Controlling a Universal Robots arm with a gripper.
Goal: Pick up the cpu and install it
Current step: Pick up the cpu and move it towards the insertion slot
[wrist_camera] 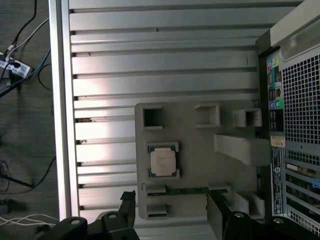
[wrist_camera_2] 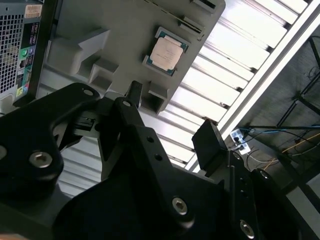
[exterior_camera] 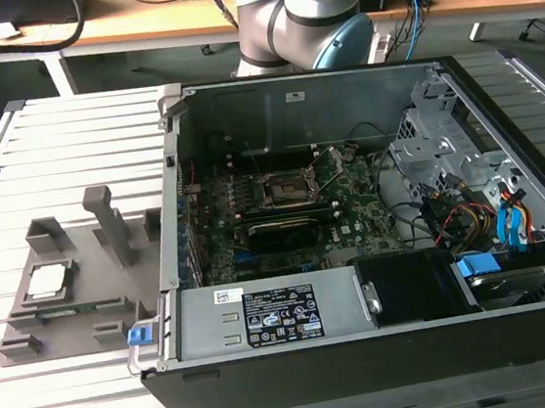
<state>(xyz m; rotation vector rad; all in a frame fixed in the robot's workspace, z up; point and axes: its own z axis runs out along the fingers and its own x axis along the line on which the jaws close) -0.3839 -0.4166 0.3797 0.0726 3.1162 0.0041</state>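
Approach step; pick-up not yet made. Pincer [wrist_camera: 171, 200] hung wide and empty above the grey holder [wrist_camera: 200, 150]. The cpu [wrist_camera: 163, 162] lay flat in its recess, near the holder's edge away from the computer case [exterior_camera: 368, 351]. Judged: the grasp calls for descent centred astride the chip's edges.

The cpu [wrist_camera: 163, 161] — square, dull silvery top, green-blue rim — lies flat in the grey holder [wrist_camera: 195, 150].

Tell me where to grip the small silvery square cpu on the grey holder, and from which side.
Grip the small silvery square cpu by two opposite edges, coming from straight above. It lies flat, metal top up, seated in the grey holder, so only a top-down pinch likely reaches its rim.
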